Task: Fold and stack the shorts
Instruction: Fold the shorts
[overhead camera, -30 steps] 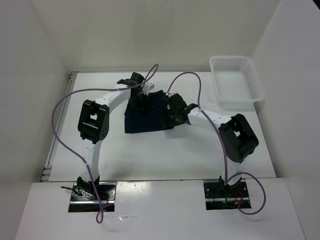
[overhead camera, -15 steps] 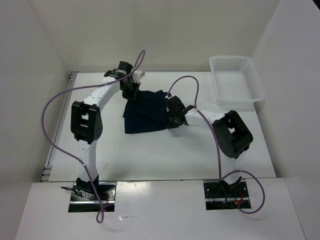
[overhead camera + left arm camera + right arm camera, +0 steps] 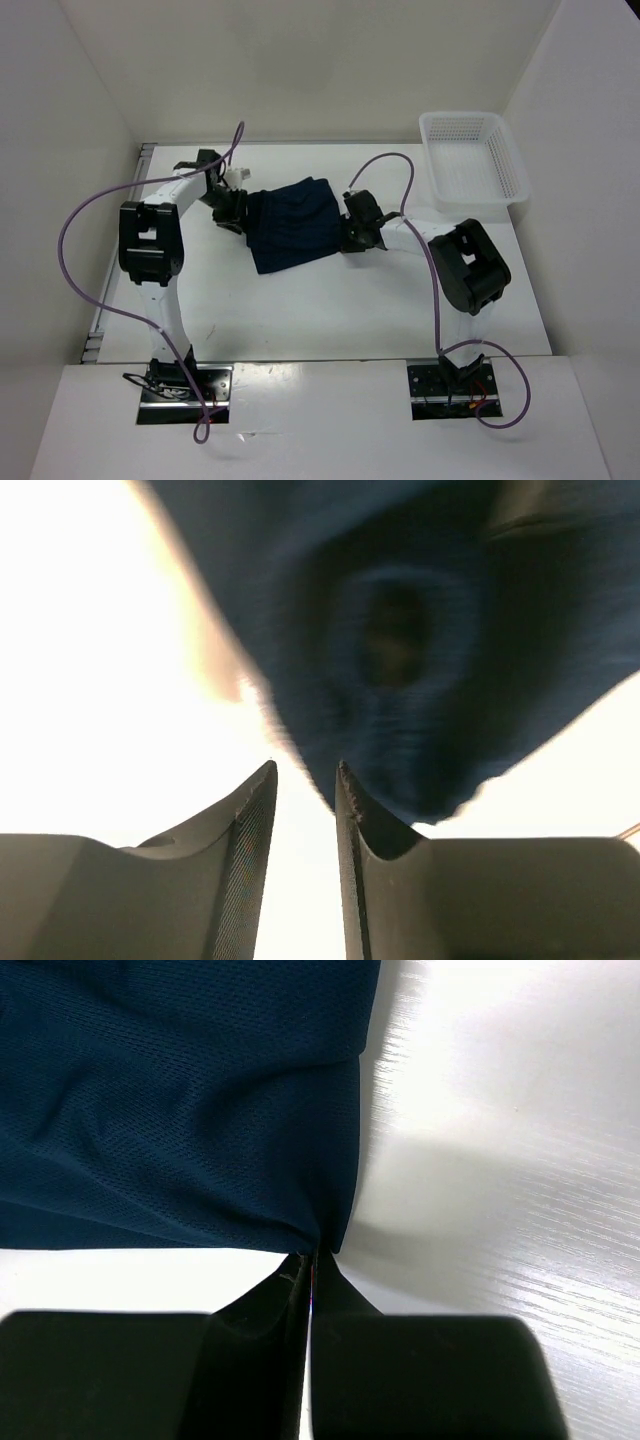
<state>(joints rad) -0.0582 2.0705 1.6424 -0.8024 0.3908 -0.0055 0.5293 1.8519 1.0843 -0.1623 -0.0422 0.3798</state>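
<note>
While both arms bend inward over the white table (image 3: 330,300), a pair of dark navy cloth shorts (image 3: 295,222) lies wrinkled and loosely bunched on the table surface between them, roughly at the middle of the far half. A white plastic mesh basket (image 3: 470,116) sits at the far right corner, well apart from the shorts. Thin purple cables (image 3: 385,158) loop from each arm.

From above, the left end effector (image 3: 232,208) is at the left edge of the shorts, and the right end effector (image 3: 350,238) is at their near right corner.

On the left wrist camera, the left end effector (image 3: 305,770) has its two dark fingers (image 3: 250,820) a narrow gap apart, with bright table (image 3: 100,680) showing through the gap and no cloth between them. The shorts (image 3: 400,630) fill the upper part of this view as a blurred navy mass, just ahead of the fingertips. Whether the right-hand fingertip touches the fabric cannot be told through the blur.

On the right wrist camera, the right end effector (image 3: 308,1255) is closed tight, its fingers pressed together. The corner of the shorts (image 3: 180,1110) is drawn to a point exactly at the fingertips and appears pinched there, with creases running toward it. Their fine mesh weave is sharp here, and the table (image 3: 500,1160) lies to the right.
</note>
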